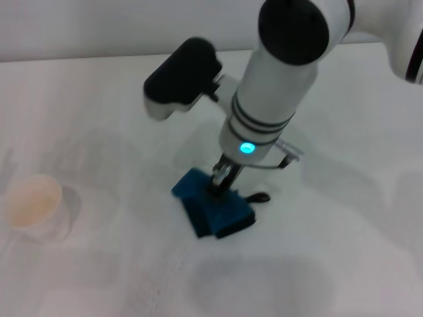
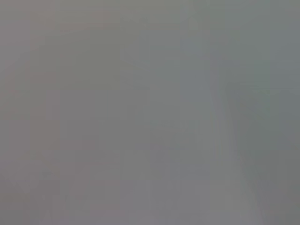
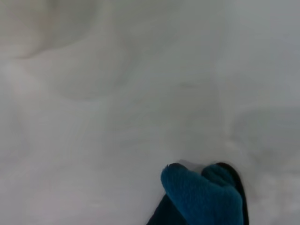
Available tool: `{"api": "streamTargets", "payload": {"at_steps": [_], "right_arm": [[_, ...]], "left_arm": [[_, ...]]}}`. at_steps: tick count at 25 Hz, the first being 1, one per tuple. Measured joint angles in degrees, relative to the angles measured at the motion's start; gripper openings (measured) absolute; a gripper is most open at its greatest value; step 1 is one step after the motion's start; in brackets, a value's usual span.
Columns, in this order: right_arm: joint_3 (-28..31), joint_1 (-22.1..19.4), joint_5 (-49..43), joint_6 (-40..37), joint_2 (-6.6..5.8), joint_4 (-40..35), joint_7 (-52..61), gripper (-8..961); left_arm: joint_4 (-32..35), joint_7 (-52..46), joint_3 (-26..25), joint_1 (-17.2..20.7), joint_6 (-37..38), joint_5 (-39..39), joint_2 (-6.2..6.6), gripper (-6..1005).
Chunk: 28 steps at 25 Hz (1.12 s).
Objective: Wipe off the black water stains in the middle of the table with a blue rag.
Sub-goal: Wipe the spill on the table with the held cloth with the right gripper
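Observation:
The blue rag [image 1: 213,210] lies as a thick teal bundle on the white table [image 1: 99,119], near its middle, with its small black loop [image 1: 259,197] sticking out to the right. My right gripper [image 1: 225,181] comes down from the upper right and is shut on the top of the rag, pressing it on the table. The right wrist view shows a fold of the rag [image 3: 201,197] against the bare table [image 3: 117,93]. The black water stain is not visible in any view. The left gripper is out of view.
A white paper cup [image 1: 34,203] stands at the left of the table. The left wrist view shows only a plain grey blur.

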Motion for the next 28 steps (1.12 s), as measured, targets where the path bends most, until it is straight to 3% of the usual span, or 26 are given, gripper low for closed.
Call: {"api": "streamTargets", "payload": {"at_steps": [6,11,28], "right_arm": [[5.3,-0.2,-6.9,1.9,-0.22,1.8,0.2,61],[6.1,-0.3,-8.1,2.7,-0.07,2.3,0.4,61],[-8.0,0.7,6.2,0.5,0.03,-6.1,5.1,60]], "left_arm": [[0.0,0.0,0.0,0.0,0.0,-0.1,0.04,866],[0.0,0.0,0.0,-0.1,-0.2,-0.8,0.17,865],[-0.1,0.1,0.0,-1.6,-1.6,-0.9,0.3,866]]}}
